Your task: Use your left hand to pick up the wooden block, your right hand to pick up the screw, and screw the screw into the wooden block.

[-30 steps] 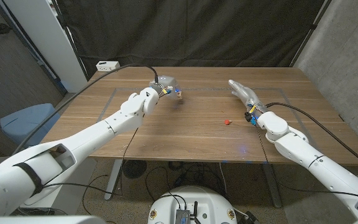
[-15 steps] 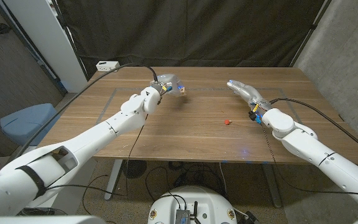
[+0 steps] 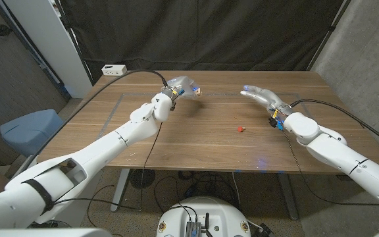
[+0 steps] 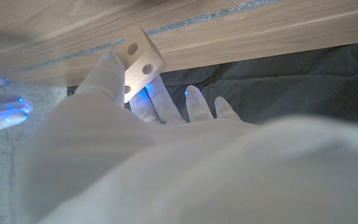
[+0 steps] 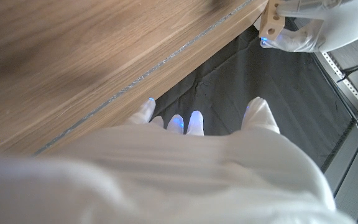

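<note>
My left hand (image 3: 181, 85) holds the small wooden block (image 3: 195, 90) above the far middle of the table. In the left wrist view the block (image 4: 140, 57) sits pinched at the fingers (image 4: 107, 71), its face with two round holes showing. The small red screw (image 3: 240, 129) lies on the table right of centre. My right hand (image 3: 262, 96) hovers open, fingers spread, beyond and to the right of the screw, apart from it. The right wrist view shows that hand (image 5: 185, 155) holding nothing, with the block (image 5: 270, 23) and left hand across from it.
A white box (image 3: 113, 69) sits at the table's far left corner. A blue chair (image 3: 28, 128) stands off the left edge. A taped line (image 3: 229, 95) runs across the far part of the wooden table (image 3: 196, 141). Black curtain hangs behind.
My left hand has lifted the block and carried it farther right and away. My right hand has drawn back toward the far right and turned slightly. The screw has not moved.
</note>
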You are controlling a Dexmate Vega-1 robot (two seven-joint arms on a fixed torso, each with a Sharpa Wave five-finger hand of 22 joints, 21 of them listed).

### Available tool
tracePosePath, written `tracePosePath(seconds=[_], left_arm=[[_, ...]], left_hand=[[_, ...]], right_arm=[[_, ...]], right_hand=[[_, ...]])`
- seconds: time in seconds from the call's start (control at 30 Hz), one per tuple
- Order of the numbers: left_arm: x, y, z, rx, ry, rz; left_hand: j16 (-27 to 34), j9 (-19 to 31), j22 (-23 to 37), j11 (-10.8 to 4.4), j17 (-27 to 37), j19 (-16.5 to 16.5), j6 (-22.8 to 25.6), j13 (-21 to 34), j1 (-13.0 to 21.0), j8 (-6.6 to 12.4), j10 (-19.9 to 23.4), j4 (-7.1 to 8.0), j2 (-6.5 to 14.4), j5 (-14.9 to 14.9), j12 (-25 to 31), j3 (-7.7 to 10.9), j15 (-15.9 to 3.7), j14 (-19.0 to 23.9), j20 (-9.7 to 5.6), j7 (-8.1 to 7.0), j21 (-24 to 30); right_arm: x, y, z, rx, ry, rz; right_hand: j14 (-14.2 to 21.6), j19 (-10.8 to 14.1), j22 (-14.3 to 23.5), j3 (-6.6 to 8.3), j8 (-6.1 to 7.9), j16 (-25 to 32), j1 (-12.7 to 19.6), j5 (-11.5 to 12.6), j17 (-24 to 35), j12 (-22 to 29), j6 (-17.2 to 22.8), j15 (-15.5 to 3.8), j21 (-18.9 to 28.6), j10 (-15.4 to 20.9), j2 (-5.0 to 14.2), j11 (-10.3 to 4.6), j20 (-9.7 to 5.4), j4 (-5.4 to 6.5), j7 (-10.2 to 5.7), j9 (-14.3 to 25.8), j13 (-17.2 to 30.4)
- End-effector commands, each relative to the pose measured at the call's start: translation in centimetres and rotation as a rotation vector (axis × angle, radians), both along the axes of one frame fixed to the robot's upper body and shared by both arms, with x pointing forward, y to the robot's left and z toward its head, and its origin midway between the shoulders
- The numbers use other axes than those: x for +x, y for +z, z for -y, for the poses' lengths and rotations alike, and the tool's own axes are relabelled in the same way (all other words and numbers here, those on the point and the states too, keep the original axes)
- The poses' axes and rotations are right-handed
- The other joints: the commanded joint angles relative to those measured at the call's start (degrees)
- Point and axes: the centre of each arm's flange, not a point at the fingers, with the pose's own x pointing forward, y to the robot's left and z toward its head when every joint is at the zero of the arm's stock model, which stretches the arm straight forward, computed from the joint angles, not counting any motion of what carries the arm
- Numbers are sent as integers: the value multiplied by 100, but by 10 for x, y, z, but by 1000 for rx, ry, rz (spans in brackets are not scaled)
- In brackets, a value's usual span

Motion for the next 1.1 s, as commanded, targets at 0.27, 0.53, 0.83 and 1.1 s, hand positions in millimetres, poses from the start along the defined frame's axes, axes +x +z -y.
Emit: tracePosePath(seconds=[0.27, 0.53, 0.83, 1.1], left_arm=[[4, -12, 7, -246, -110, -18], [9, -18, 6, -333, -179, -11], [14, -22, 9, -429, -245, -59], [18, -26, 13, -530, -297, -100]], left_hand=[[65, 23, 14, -3, 35, 162, 130, 43, 39, 63, 121, 23, 107, 5, 3, -53, -590, 154, -56, 30, 31], [95, 22, 18, -1, 49, 165, 207, 60, 32, 85, 140, 36, 143, 13, -9, -73, -605, 230, -63, 46, 23], [106, 21, 20, 1, 59, 161, 195, 71, 19, 73, 150, 44, 157, 16, -20, -92, -611, 256, -73, 54, 16], [106, 20, 21, 3, 67, 147, 138, 81, 14, 41, 131, 48, 171, 20, -43, -110, -603, 253, -54, 60, 6]], right_arm=[[-12, 12, 6, -252, -107, -1], [-15, 17, 6, -357, -130, 2], [-17, 18, 5, -491, -191, -2], [-21, 17, 7, -572, -229, -3]], right_hand=[[154, 157, 7, 59, 54, 57, 236, -60, 16, 54, 176, -131, 53, 161, -57, -10, -9, -102, -33, 17, 31], [224, 199, 8, 94, 72, 55, 340, -89, 17, 45, 312, -138, 38, 206, -118, -43, 1, -126, -217, 20, 34], [255, 234, 8, 115, 69, 51, 401, -96, 17, 38, 353, -143, 36, 224, -149, -76, 10, -136, -235, 21, 35], [275, 267, 8, 133, 62, 46, 451, -99, 18, 30, 374, -151, 35, 233, -173, -72, 9, -139, -225, 24, 36]])
